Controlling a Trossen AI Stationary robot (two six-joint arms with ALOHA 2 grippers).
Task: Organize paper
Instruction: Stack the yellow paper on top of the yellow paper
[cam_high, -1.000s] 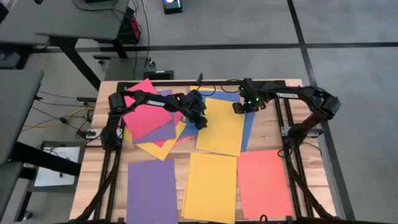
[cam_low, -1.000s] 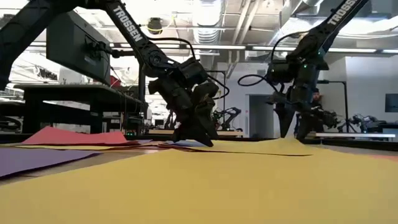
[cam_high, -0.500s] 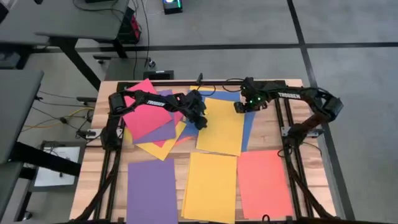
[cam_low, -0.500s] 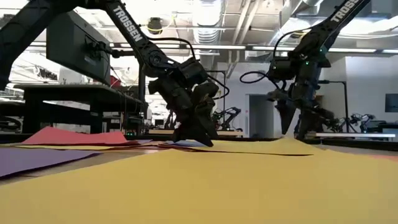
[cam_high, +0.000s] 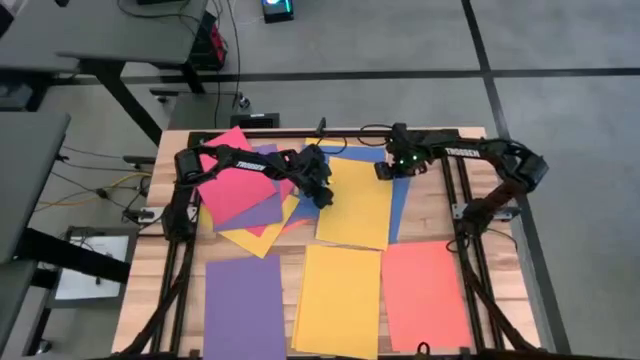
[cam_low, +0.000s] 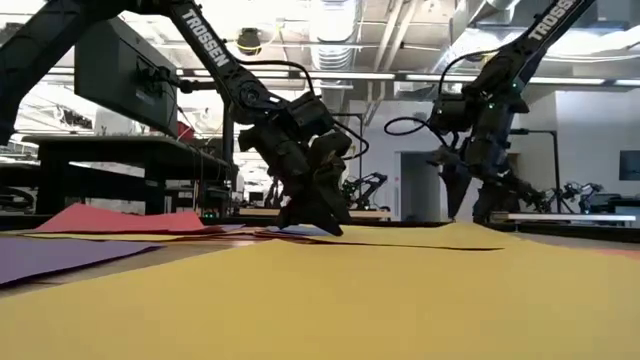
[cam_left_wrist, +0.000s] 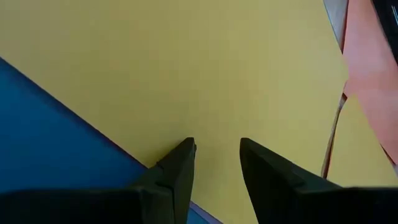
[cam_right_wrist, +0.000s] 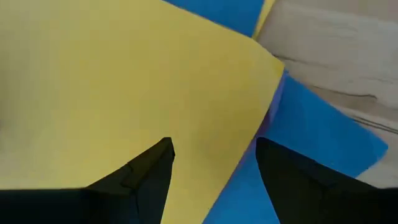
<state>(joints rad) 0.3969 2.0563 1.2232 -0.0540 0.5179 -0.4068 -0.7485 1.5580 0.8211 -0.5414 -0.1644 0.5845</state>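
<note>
grey tiled floor (cam_high: 560, 40) with dark seams, dark workbench (cam_low: 120, 150), ceiling strip lights (cam_low: 400, 76), white wall (cam_low: 590, 130)

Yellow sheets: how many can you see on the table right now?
At least 5 visible: two at the front middle, one peeking out behind the blue sheet at the back, one in the centre under both grippers, one partly buried at the left pile's near edge. More may be hidden in that pile.
</note>
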